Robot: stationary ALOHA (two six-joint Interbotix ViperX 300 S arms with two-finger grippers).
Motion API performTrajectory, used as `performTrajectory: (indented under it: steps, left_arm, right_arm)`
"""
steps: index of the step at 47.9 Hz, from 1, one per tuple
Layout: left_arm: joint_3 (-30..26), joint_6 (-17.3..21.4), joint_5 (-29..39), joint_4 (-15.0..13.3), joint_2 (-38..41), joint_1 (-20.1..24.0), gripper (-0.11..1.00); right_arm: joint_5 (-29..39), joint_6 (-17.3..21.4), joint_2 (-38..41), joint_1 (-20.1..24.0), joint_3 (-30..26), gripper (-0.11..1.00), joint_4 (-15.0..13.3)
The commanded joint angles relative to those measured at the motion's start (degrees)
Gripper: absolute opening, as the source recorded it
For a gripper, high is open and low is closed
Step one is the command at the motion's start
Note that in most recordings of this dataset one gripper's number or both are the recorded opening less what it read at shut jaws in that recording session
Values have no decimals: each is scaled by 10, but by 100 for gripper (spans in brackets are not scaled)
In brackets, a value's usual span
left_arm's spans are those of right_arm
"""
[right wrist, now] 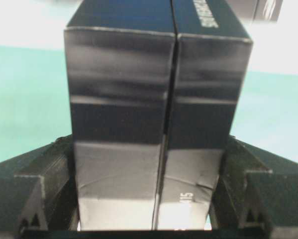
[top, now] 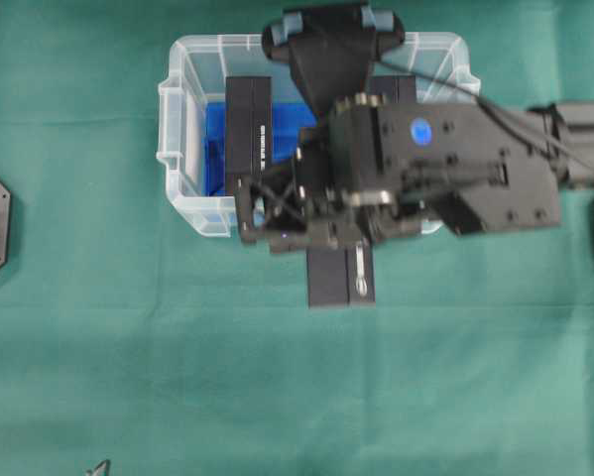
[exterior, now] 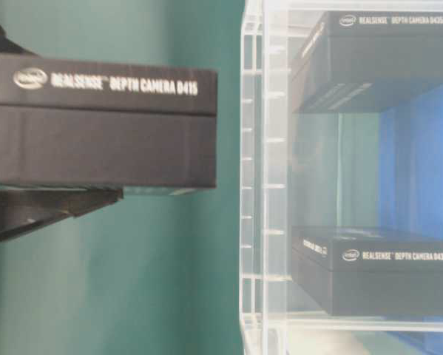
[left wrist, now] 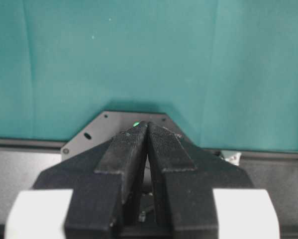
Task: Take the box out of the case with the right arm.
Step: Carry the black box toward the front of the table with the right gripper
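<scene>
Fingers (right wrist: 49, 199) of the right gripper (right wrist: 148, 209) press on both long sides of a black box (right wrist: 158, 114), the jaws spread to the box's width and clamped on it. In the right wrist view the box runs straight out from between the fingers, its long axis in line with the gripper. From overhead, the right gripper (top: 306, 223) hangs over the near wall of the case (top: 182, 109), and the held box (top: 341, 276) sticks out past that wall over the green cloth (top: 128, 347), long axis pointing away from the case. The table-level view shows the box (exterior: 103, 122) lifted clear, beside and outside the clear wall of the case (exterior: 254, 185), its printed side facing the camera.

Inside the case, one more black box (top: 247, 129) lies at the left on the blue lining (top: 217, 149); another (top: 396, 89) seems to lie at the right, mostly hidden beneath the arm. Through the wall both boxes (exterior: 376, 270) (exterior: 376, 63) show at table level.

The left gripper (left wrist: 148, 149) has its jaws closed together on nothing, above the cloth and a black plate (left wrist: 104, 127).
</scene>
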Motion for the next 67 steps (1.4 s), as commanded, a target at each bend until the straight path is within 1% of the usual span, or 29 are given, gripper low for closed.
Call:
performTrajectory:
  steps: [1,7,13,19,33,47,55,60,67]
  left_arm:
    - [-16,1,-1,1,0,-1,0]
    - [-16,0,-1,1,0,-1,0]
    - [-15,0,-1,1,0,-1,0]
    - [-16,0,-1,1,0,-1,0]
    - [-16,0,-1,1,0,-1,0]
    - [-16,1,-1,2,0,-1,0]
    - [-16,1,-1,1,-2,-1,0]
    - [-15,1,-1,1,-4,-1,0]
    - [-14,1,-1,1,-8,-1,0]
  right_arm:
    - [3,11,-33,17,-17,66,-3]
    - [1,33,-33,36,-19,66,-2]
    - [1,47,-33,56,-20,66,-2]
    - [0,58,-30,66,-20,66,-2]
    - [4,58,-25,66,-19,66,-3]
    - [-9,61,4,66,-6,65,-3]
    - [-21,62,17,66,18,65,6]
    - [-54,64,22,66,47,66,6]
    - [-124,85,22,66,108,66,11]
